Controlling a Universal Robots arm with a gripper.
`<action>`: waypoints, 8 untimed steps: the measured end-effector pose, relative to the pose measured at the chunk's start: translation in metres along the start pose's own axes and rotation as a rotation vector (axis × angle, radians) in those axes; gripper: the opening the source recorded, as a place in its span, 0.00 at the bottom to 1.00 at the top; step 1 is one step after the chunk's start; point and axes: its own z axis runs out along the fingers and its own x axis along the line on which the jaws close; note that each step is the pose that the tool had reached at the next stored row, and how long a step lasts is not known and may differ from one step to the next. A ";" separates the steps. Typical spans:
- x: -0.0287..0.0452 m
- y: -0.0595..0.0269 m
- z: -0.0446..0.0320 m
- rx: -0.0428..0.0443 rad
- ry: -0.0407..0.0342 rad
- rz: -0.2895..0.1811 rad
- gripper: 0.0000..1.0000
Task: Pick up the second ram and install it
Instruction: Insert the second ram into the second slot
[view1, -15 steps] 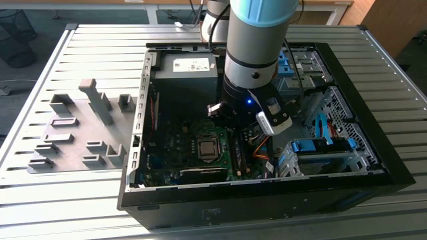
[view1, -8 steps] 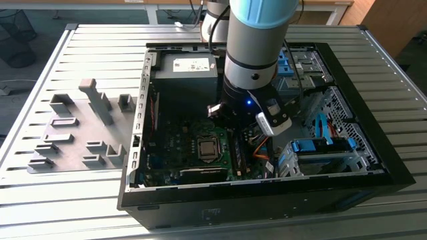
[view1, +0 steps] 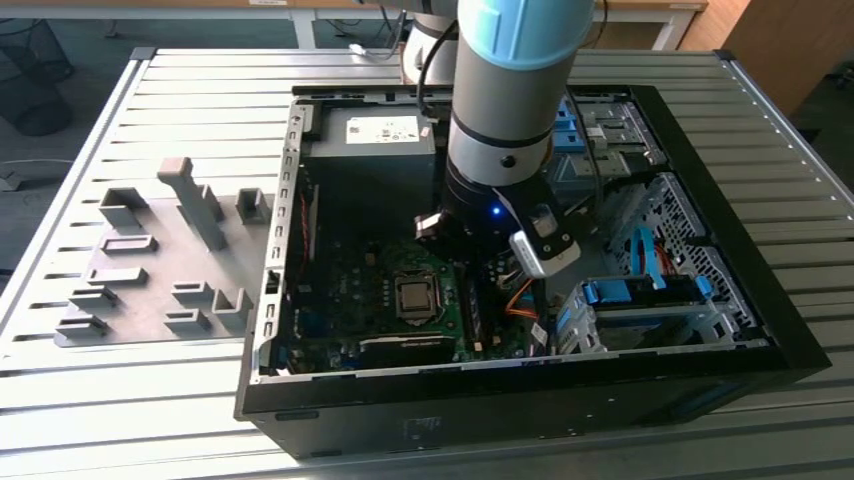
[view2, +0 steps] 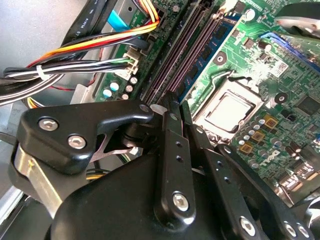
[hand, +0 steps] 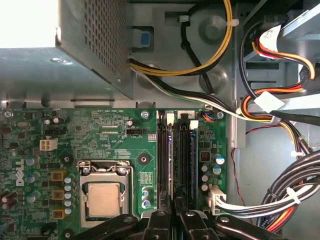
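One hand (hand: 175, 204) sits low inside the open computer case (view1: 747, 300), directly over the black memory slots (hand: 163, 165); it is clenched. Just beyond it in the first wrist view, a thin pale edge between the slots looks like the second ram (hand: 172, 165), its long axis running straight away from the hand, with the processor (hand: 103, 198) beside it.

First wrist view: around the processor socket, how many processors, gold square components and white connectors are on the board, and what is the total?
Silver processor: 1
Gold square components: 3
White connectors: 2
Total: 6
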 end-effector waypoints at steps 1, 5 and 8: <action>0.0000 0.0000 0.0004 -0.0002 0.0000 0.000 0.14; -0.0001 0.0003 0.0022 -0.0003 0.0000 0.000 0.14; 0.0000 0.0009 0.0033 -0.0002 0.0000 0.000 0.14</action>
